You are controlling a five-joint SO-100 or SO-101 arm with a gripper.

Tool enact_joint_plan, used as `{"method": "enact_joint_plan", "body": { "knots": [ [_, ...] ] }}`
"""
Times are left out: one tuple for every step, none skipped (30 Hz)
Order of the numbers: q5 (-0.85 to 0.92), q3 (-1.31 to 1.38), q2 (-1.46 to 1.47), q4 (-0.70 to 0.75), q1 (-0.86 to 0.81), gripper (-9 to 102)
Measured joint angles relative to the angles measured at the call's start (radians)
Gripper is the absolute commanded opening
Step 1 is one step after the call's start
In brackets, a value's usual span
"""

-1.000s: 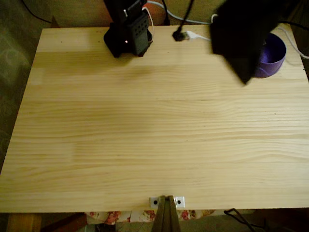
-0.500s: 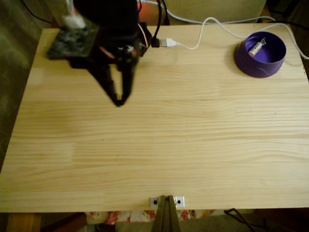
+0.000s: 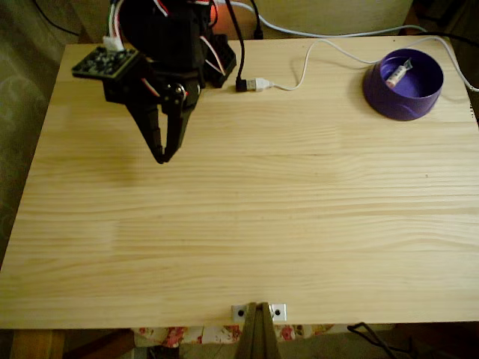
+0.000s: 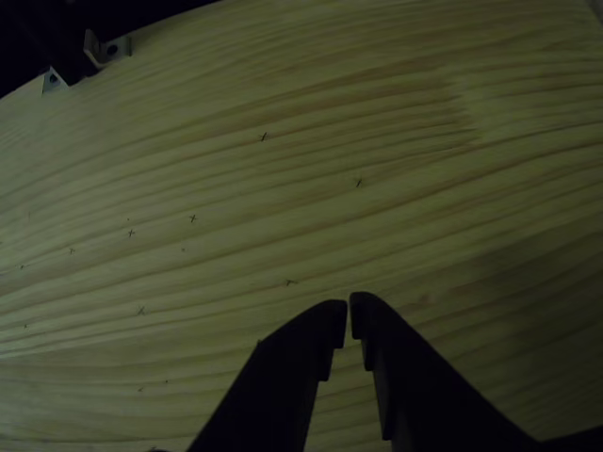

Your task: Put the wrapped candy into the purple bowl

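1. Right, wrapped candy (image 3: 397, 72) lies inside the purple bowl (image 3: 404, 101), far-right corner of the wooden table (image 3: 262, 224) in the fixed view.
2. Gripper (image 3: 160, 155) hangs over the table's left part, well apart from bowl, tips pointing down.
3. Fingers nearly together w/ just a thin slit between tips, nothing held; the other view shows gripper (image 4: 349, 320) over bare wood.
4. White USB cable (image 3: 314, 56) runs along the far edge, plug near the arm base.

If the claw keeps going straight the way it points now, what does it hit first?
Probably just the bare wooden table: the shut claw angles down at it, with nothing between in the other view. Height above it is unclear.
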State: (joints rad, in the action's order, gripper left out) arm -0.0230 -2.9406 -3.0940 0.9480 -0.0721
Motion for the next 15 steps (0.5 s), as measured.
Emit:
{"method": "enact_joint_plan", "body": {
  "knots": [
    [0.002,-0.014,-0.02,0.0,-0.003,-1],
    [0.005,-0.028,-0.035,0.0,-0.009,-1],
    [0.0,-0.038,-0.043,0.0,-0.014,-1],
    [0.0,-0.044,-0.048,0.0,-0.015,-1],
    [0.0,-0.046,-0.052,0.0,-0.015,-1],
    [0.0,-0.049,-0.054,0.0,-0.014,-1],
    [0.0,-0.06,-0.055,0.0,-0.011,-1],
    [0.0,-0.072,-0.057,0.0,-0.009,-1],
    [0.0,-0.081,-0.057,0.0,-0.009,-1],
    [0.0,-0.086,-0.057,0.0,-0.011,-1],
    [0.0,-0.086,-0.057,0.0,-0.012,-1],
    [0.0,-0.086,-0.057,0.0,-0.011,-1],
    [0.0,-0.086,-0.057,0.0,-0.009,-1],
    [0.0,-0.086,-0.057,0.0,-0.009,-1],
    [0.0,-0.086,-0.057,0.0,-0.009,-1]
  ]
}}
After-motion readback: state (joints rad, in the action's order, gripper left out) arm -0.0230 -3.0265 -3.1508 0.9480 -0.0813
